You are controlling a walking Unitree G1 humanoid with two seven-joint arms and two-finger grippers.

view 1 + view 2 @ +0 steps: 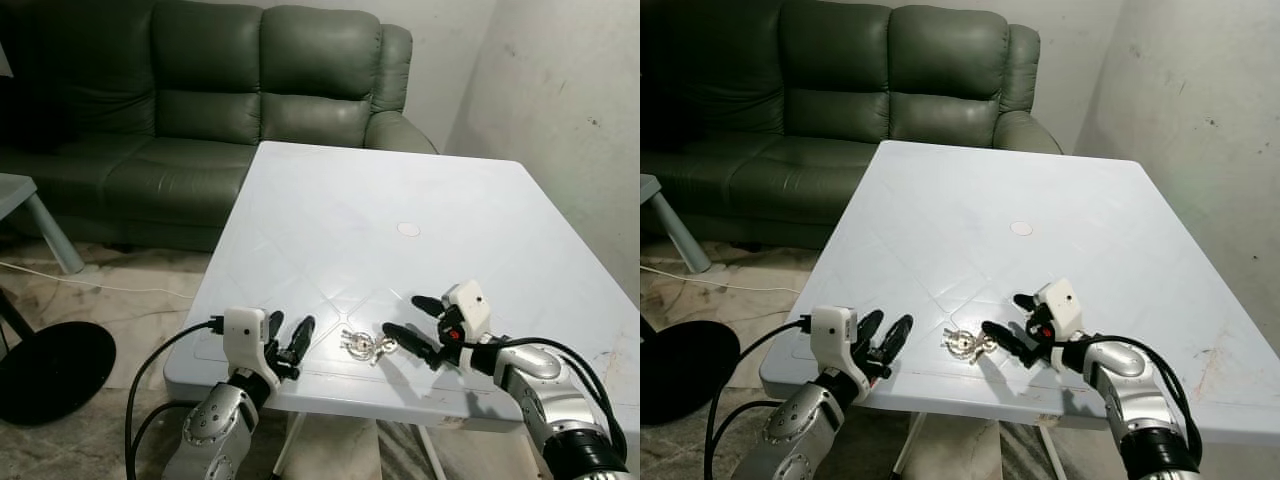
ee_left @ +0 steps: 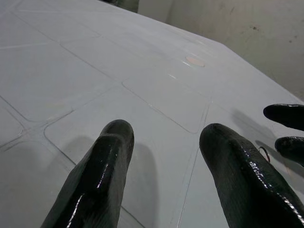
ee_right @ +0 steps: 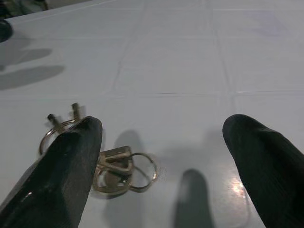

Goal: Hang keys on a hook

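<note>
the keys (image 3: 111,166) look like dull brassy metal on thin rings. the table (image 1: 400,180) is smooth, faintly glossy white plastic. the right hand (image 3: 156,166) has glossy black fingers (image 3: 266,161). the sofa (image 1: 200,90) looks like matt green leather.

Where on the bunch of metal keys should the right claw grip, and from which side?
Probably the small metal keys at their rings, which lie flat on the white plastic table. The open right claw sits just to their right, so come from that side, angled down, closing one finger under a ring's edge.
</note>
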